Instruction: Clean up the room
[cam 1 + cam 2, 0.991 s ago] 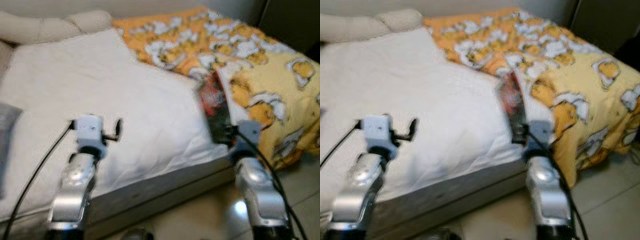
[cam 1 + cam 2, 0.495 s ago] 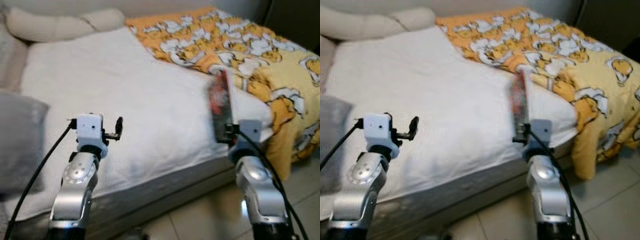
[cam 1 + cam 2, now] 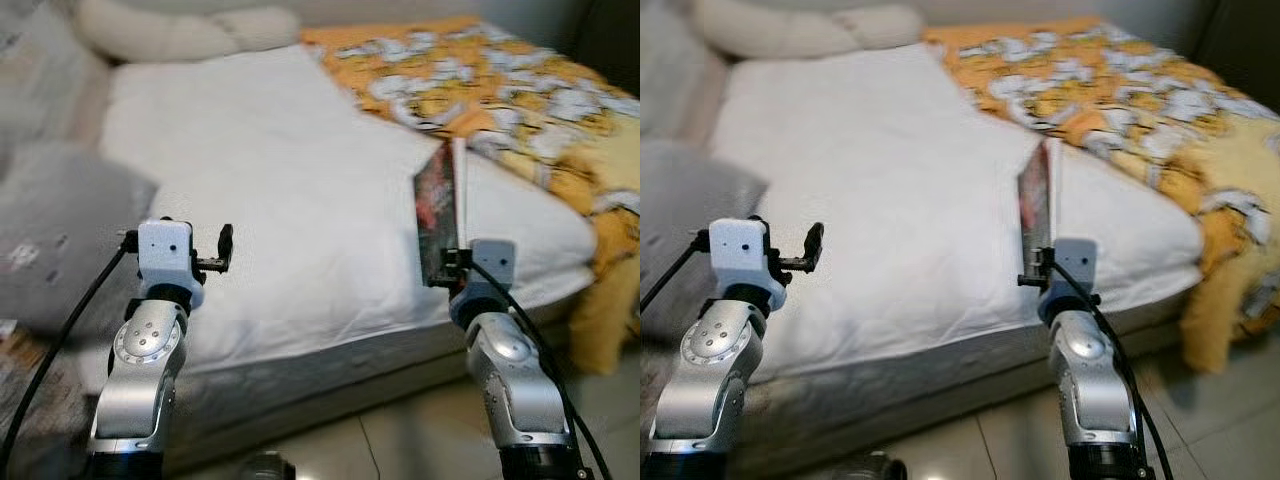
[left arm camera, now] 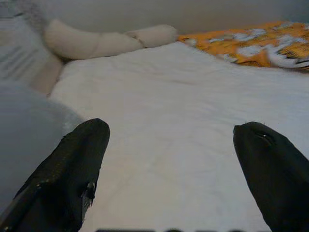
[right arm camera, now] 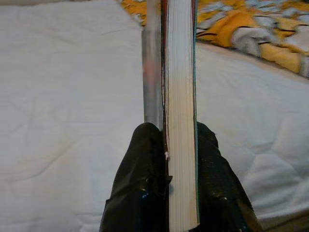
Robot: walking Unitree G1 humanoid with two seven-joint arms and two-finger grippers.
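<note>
My right gripper (image 3: 447, 262) is shut on a book (image 3: 438, 210) with a dark red cover, held upright on edge over the near side of the bed. In the right wrist view the book's white page edge (image 5: 180, 111) stands between the two black fingers (image 5: 145, 183). My left gripper (image 3: 222, 250) is open and holds nothing, hovering over the bed's near left part. Its fingertips (image 4: 79, 159) stand wide apart above the white sheet (image 4: 178, 111).
The bed has a white sheet (image 3: 280, 180) and an orange and yellow patterned blanket (image 3: 500, 90) on its far right side. Cream pillows (image 3: 180, 30) lie at the head. A grey cushion (image 3: 50, 230) is at the left. Tiled floor (image 3: 400, 440) lies below the bed edge.
The camera has turned left, so the bed and blanket slid right in view and the grey cushion came in. The right gripper still holds the book upright; the left stays open.
</note>
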